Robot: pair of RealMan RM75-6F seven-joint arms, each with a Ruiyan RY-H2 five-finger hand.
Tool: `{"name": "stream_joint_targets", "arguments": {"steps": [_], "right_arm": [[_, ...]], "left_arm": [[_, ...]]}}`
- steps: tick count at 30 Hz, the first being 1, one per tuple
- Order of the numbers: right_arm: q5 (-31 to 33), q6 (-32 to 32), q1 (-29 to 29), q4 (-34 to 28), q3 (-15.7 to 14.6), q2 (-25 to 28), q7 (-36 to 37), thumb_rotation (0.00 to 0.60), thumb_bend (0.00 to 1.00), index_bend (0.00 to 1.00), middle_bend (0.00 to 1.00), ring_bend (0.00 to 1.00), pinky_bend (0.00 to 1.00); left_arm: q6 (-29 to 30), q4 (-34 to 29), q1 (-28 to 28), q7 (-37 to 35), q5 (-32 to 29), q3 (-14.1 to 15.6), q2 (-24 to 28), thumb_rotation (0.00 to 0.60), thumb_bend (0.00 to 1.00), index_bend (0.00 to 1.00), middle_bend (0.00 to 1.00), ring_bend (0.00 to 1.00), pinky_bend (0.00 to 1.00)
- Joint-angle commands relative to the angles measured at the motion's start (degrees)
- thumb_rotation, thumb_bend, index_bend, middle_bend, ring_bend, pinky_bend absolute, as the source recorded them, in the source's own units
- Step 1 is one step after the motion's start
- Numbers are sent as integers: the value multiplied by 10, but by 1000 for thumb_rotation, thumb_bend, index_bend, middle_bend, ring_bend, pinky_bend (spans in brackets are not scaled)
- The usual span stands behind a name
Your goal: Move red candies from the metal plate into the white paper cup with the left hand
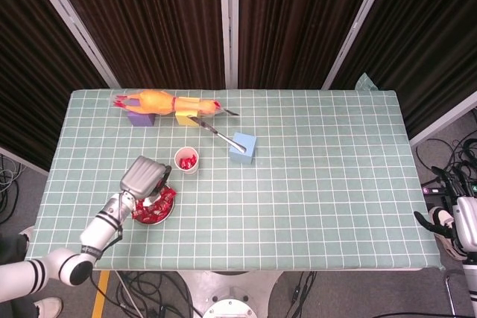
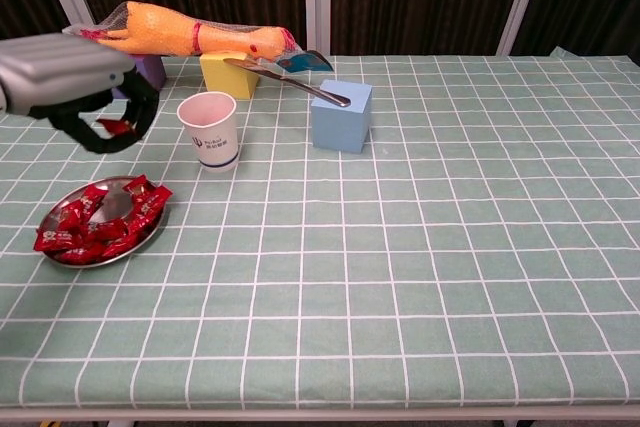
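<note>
A table covered in a pale green checked cloth (image 2: pixel 420 247) stood before dark curtains. Near its left front corner sat a round metal plate (image 2: pixel 62 215) heaped with red wrapped candies (image 2: pixel 110 227). The robot's left hand (image 2: pixel 85 87) hung in the air above and just behind the plate, its grey back uppermost and its dark fingers (image 2: pixel 140 107) curled inward. A single red candy (image 2: pixel 115 127) was pinched inside that curl, clear of the plate. In the head view the same left hand (image 1: pixel 145 179) overlapped the plate (image 1: pixel 165 211) and lay just beside the cup.

The white paper cup (image 2: pixel 209 130) stood upright on the cloth, to the right of the hand and behind the plate. From above, the cup (image 1: pixel 186 160) showed red candies already inside.

Further back stood a purple block (image 2: pixel 150 71) and a yellow block (image 2: pixel 228 74), with an orange rubber chicken (image 2: pixel 190 39) (in a netlike wrapping) lying across both. A light blue block (image 2: pixel 341 115) stood to the right of the cup. A metal knife (image 2: pixel 290 82) bridged the yellow and blue blocks.

The right hand (image 1: pixel 453 221) showed only in the head view, off the table's right front corner, touching nothing on the table; whether its fingers were spread or closed could not be told.
</note>
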Motion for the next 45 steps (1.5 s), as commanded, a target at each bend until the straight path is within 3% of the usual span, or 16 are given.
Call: {"name": "stream_joint_targets", "arguments": {"steps": [1, 8, 16, 22, 27, 34, 37, 45], "right_arm": [[1, -1, 0, 0, 0, 0, 0, 600, 117, 119, 180, 46, 345], [6, -1, -2, -1, 0, 1, -2, 600, 118, 119, 179, 47, 346], [11, -4, -3, 2, 2, 2, -1, 600, 118, 119, 180, 46, 347], [13, -7, -2, 4, 2, 1, 0, 600, 118, 119, 180, 46, 347], [12, -6, -2, 4, 3, 2, 1, 600, 118, 119, 180, 46, 347], [3, -8, 2, 3, 2, 1, 1, 600, 118, 119, 180, 46, 348], [-1, -6, 3, 2, 2, 0, 2, 600, 118, 119, 180, 46, 348], [-7, -6, 6, -1, 0, 0, 0, 600, 118, 119, 179, 46, 348]], "left_arm": [[-21, 9, -34, -5, -18, -33, -3, 600, 560, 675, 714, 941, 1000], [-74, 61, -91, 10, -72, -61, -39, 600, 559, 613, 632, 935, 1000], [-94, 102, -122, 38, -120, -55, -72, 600, 548, 527, 528, 921, 1000], [-81, 95, -127, 71, -141, -38, -69, 600, 541, 421, 428, 905, 1000], [-32, 39, -103, 59, -123, -30, -41, 600, 490, 316, 357, 890, 1000], [81, -43, -21, 10, -21, 17, 25, 600, 305, 314, 358, 889, 1000], [112, -59, 11, -4, 16, 46, 42, 600, 273, 340, 372, 890, 1000], [108, -55, 59, 23, 40, 112, 35, 600, 272, 359, 400, 890, 1000]]}}
